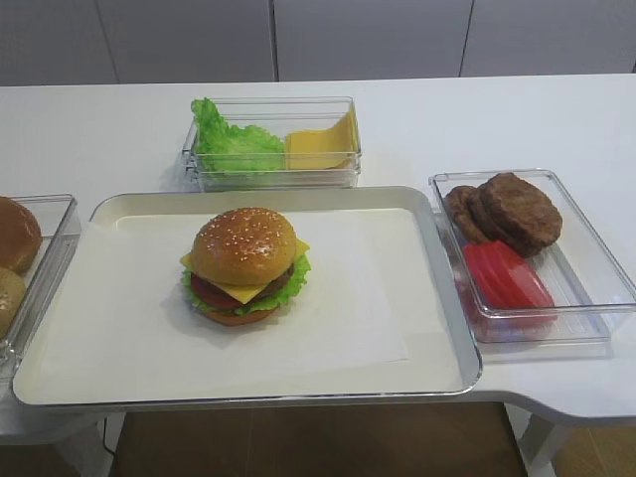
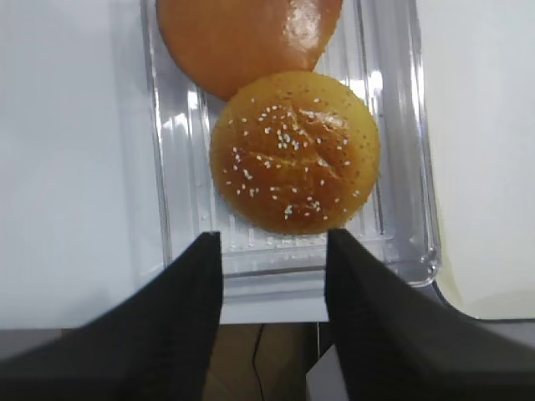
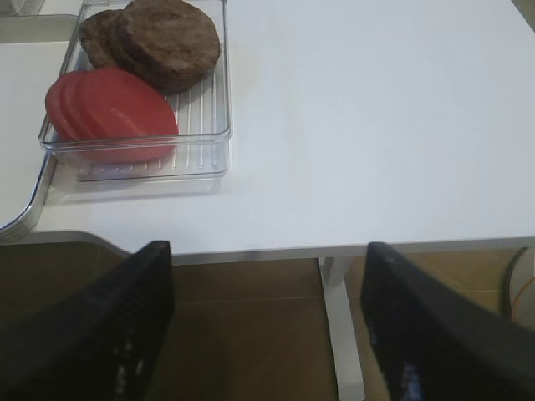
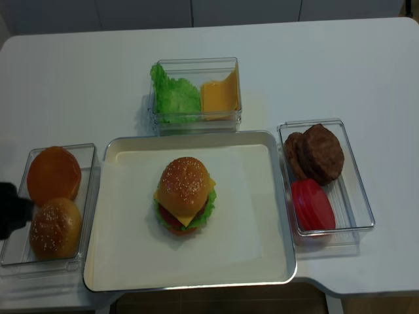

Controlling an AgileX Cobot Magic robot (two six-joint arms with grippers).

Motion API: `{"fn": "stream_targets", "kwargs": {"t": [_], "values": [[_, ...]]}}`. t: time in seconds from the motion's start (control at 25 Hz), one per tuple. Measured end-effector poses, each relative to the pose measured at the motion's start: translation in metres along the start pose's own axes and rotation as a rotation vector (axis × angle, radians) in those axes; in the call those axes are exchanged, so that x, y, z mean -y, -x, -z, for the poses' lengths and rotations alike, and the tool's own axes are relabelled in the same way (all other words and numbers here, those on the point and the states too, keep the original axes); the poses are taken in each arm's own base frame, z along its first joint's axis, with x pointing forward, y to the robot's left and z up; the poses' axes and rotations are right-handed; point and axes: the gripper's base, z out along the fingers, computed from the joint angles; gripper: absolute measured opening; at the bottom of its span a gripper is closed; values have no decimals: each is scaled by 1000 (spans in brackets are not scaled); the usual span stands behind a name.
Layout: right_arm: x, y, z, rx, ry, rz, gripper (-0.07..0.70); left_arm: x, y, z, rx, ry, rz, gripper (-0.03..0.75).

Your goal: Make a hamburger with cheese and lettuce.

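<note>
Burger stacked on the tray; both arms clear of it.
The hamburger [image 1: 244, 265] sits mid-tray [image 1: 437, 298] (sesame top seated, cheese [image 1: 241, 291] and lettuce [image 1: 295, 272] showing); left gripper [image 2: 272, 251] and right gripper [image 3: 267, 276] stand apart, empty, best kept back from the tray.

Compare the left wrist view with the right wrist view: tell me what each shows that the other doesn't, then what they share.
Only the left wrist view shows the clear bun bin, holding a sesame-seed top bun and a plain bun behind it, with the left gripper open just short of it.

Only the right wrist view shows the clear bin of brown patties and red tomato slices, the tray's corner, and the right gripper open off the table's edge.

Both show the white table and dark, empty fingers. Neither shows the hamburger.
</note>
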Motion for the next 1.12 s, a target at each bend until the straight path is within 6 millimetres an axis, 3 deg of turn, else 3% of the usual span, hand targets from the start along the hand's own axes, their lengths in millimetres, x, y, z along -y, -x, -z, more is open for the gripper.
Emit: {"fn": "stream_targets", "kwargs": {"t": [0.48,0.8,1.12], "values": [[0,0,0,0,0,2,532,3,-37,49,104,20,55,308],[0,0,0,0,0,2,532,6,-73,81,225,17,89,307],[0,0,0,0,0,4,532,9,-123,84,342,48,116,307]]}}
